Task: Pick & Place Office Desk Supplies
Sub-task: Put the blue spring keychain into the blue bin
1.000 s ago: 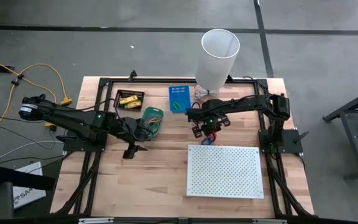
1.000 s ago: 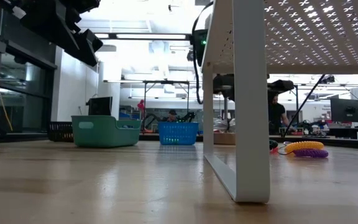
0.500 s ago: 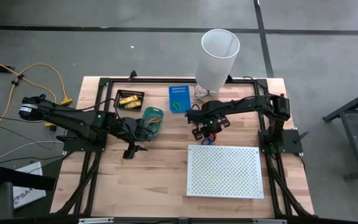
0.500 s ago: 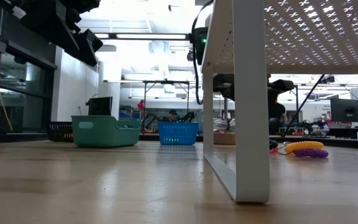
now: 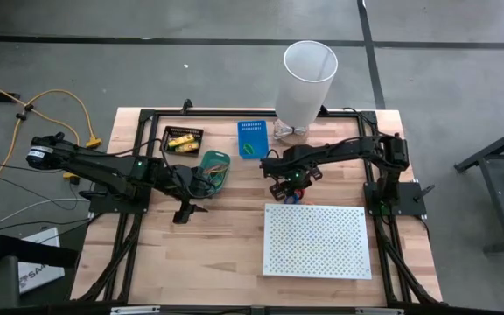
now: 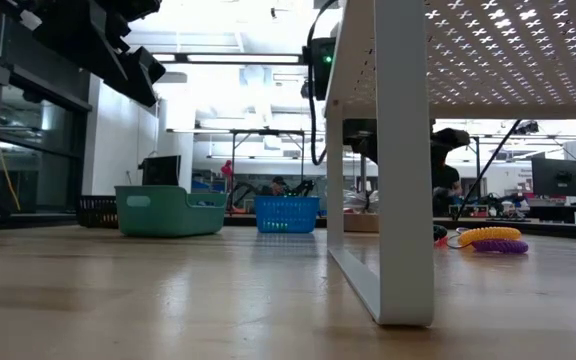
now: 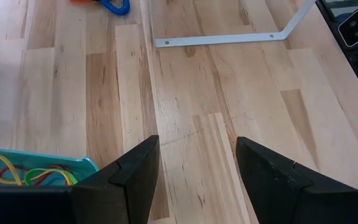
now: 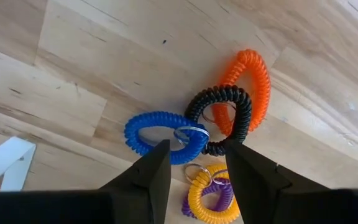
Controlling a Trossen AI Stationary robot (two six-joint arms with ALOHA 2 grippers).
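I'm looking down the right gripper (image 8: 194, 165) now, and its two dark fingers stand parted with a clear gap, nothing held between them. Beyond the tips lies a cluster of coiled loops on the bare wood: the blue coil (image 8: 165, 135) sits right at the gap, its metal ring lined up between the fingertips, its long axis running across the gap from one finger to the other. The black coil (image 8: 221, 118) overlaps the blue one's end, just past the tips, and the orange coil (image 8: 248, 87) leans away beyond it, its long axis running away from the gripper. A yellow coil (image 8: 211, 194) and a purple coil (image 8: 194, 202) show low in the gap between the fingers.

From above, that gripper hangs just beside the white perforated board (image 5: 315, 240), near its far edge.

My left gripper (image 7: 194, 168) waits half open over bare table, empty, beside the teal tray (image 7: 36, 171) with its rubber bands (image 7: 23, 174).
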